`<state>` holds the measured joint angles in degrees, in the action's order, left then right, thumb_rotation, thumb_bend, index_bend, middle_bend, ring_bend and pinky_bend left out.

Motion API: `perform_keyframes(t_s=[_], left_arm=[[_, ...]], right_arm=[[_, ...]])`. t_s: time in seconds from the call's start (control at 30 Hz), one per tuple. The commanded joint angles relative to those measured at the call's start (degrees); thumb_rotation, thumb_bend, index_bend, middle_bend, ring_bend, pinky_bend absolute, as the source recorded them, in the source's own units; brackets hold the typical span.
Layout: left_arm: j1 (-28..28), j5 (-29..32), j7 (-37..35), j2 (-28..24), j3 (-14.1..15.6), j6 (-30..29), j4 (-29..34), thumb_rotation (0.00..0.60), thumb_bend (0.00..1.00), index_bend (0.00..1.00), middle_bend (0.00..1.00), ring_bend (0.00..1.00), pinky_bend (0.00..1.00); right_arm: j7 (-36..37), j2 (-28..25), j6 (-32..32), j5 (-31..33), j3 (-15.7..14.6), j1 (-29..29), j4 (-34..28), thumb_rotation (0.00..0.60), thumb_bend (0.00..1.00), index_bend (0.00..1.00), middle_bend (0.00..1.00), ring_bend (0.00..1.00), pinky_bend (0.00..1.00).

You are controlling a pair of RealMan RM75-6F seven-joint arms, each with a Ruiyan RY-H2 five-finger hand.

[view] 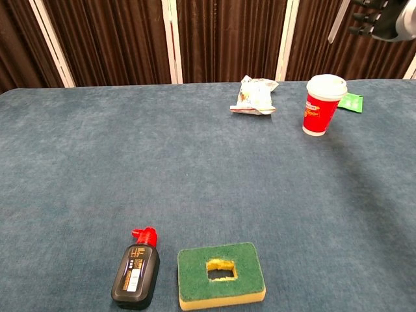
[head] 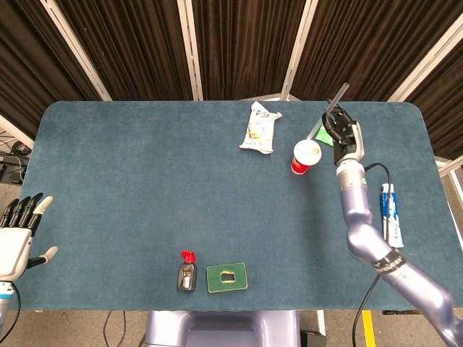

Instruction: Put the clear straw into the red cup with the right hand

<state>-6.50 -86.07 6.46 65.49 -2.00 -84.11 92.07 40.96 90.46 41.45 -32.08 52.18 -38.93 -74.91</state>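
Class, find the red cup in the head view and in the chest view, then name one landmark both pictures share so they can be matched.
Head view: the red cup stands right of centre on the table, just left of the right hand.
Chest view: the red cup stands at upper right, towards the far edge.
Shared landmark: the snack packet, left of the cup in both.

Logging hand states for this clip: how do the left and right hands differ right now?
The right hand is raised beyond the red cup, holding the clear straw; the left hand holds nothing. The right hand's fingers curl around the straw, whereas the left hand's fingers are spread apart. The right hand is over the table, while the left hand is over its near left edge. Both are light-coloured with dark fingers.
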Motion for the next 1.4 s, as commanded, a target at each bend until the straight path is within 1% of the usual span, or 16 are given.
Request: perform_keyframes(t_s=[0.03, 0.27, 0.63, 1.4], left_arm=[[-0.05, 0.15, -0.16, -0.06, -0.05, 0.14, 0.04, 0.600, 0.18, 0.00, 0.00, 0.00, 0.00], [-0.10, 0.38, -0.27, -0.13, -0.12, 0.31, 0.11, 0.600, 0.18, 0.00, 0.00, 0.00, 0.00], [-0.21, 0.26, 0.14, 0.00, -0.06, 0.41, 0.06, 0.600, 0.18, 0.00, 0.00, 0.00, 0.00], [-0.33, 0.63, 0.20, 0.06, -0.08, 0.79, -0.04, 0.600, 0.18, 0.00, 0.00, 0.00, 0.00]], right_arm=[[2.47, 2.40, -1.34, -3.02, -0.80, -1.73, 4.95, 0.600, 0.41, 0.56, 0.15, 0.00, 0.00], [6.43, 4.98, -2.82, -5.07, -1.73, -1.91, 11.69, 0.600, 0.41, 0.57, 0.16, 0.00, 0.00], [11.13, 6.92, -5.51, -7.94, -2.73, -1.60, 17.06, 0.600, 0.41, 0.57, 0.16, 0.00, 0.00], [15.03, 8.65, -8.07, -10.09, -3.15, -3.59, 23.13, 0.600, 0.41, 0.57, 0.16, 0.00, 0.00]])
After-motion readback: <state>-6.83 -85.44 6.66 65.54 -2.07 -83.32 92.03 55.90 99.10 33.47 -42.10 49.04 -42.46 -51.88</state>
